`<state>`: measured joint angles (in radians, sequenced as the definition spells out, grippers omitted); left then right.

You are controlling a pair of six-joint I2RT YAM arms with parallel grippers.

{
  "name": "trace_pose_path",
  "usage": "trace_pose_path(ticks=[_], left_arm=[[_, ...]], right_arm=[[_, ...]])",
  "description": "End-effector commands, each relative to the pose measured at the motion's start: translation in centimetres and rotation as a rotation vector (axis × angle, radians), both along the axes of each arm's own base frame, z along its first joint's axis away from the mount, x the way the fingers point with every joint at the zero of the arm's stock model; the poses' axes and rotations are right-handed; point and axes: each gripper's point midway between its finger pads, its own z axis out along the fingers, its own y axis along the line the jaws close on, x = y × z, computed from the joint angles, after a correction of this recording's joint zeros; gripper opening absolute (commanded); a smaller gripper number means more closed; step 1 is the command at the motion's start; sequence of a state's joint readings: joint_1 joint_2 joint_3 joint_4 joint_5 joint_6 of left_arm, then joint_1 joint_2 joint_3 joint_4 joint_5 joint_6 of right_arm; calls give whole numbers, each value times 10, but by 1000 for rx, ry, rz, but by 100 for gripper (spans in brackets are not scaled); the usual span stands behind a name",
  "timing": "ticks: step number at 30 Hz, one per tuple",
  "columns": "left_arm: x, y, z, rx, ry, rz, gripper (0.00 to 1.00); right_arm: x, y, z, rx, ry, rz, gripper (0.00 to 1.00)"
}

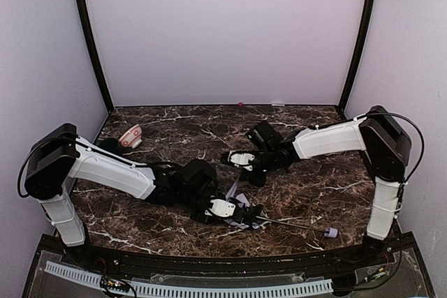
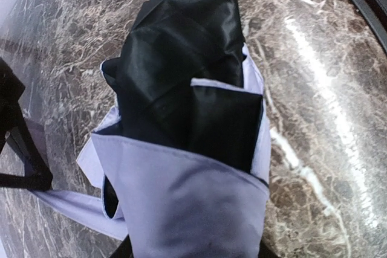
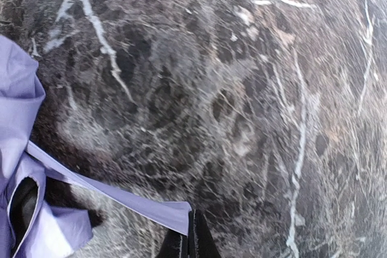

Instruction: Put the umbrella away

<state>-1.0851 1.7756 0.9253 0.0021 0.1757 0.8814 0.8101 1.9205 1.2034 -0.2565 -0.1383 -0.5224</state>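
Dark marble table [image 1: 314, 193] carries the umbrella [image 1: 246, 221] and a red-patterned bowl [image 1: 131, 135].

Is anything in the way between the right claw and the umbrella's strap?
Nothing visible does. The strap runs from the umbrella across the bare marble table, and its end sits right at the right claw, apparently pinched there. The red-patterned bowl lies far off, by the left arm.

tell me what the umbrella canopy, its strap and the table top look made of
The umbrella canopy: thin synthetic fabric, probably; lavender outside, black inside, slight sheen, soft creases. The strap: same lavender fabric, flat and limp. The table top: dark white-veined marble look, polished, glare streaks; stone or laminate, cannot tell.
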Motion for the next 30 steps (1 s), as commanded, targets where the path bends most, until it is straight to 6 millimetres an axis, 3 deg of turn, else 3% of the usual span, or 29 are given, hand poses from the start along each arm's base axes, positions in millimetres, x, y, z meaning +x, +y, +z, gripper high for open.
trace_pose_path(ticks=[1, 4, 7, 11, 14, 19, 22, 25, 30], left_arm=[[-49, 74, -50, 289, 162, 0, 0], [-44, 67, -30, 209, 97, -13, 0], [-52, 61, -11, 135, 99, -65, 0], [-70, 61, -14, 203, 249, -83, 0], [-72, 68, -31, 329, 329, -36, 0], [-62, 67, -47, 407, 417, 56, 0], [-43, 65, -53, 397, 509, 204, 0], [-30, 61, -54, 365, 574, 303, 0], [-23, 53, -52, 336, 592, 324, 0]], right_arm=[[86, -67, 47, -18, -219, -359, 0], [97, -95, 55, -13, -230, -465, 0], [92, -107, 50, -49, -182, -479, 0], [87, -118, 44, -109, -136, -521, 0], [88, -105, 63, -30, -104, -536, 0], [83, -61, 110, 137, -69, -510, 0], [69, -46, 120, 178, 3, -501, 0], [52, -44, 119, 186, 57, -525, 0], [20, -35, 133, 231, 120, -524, 0]])
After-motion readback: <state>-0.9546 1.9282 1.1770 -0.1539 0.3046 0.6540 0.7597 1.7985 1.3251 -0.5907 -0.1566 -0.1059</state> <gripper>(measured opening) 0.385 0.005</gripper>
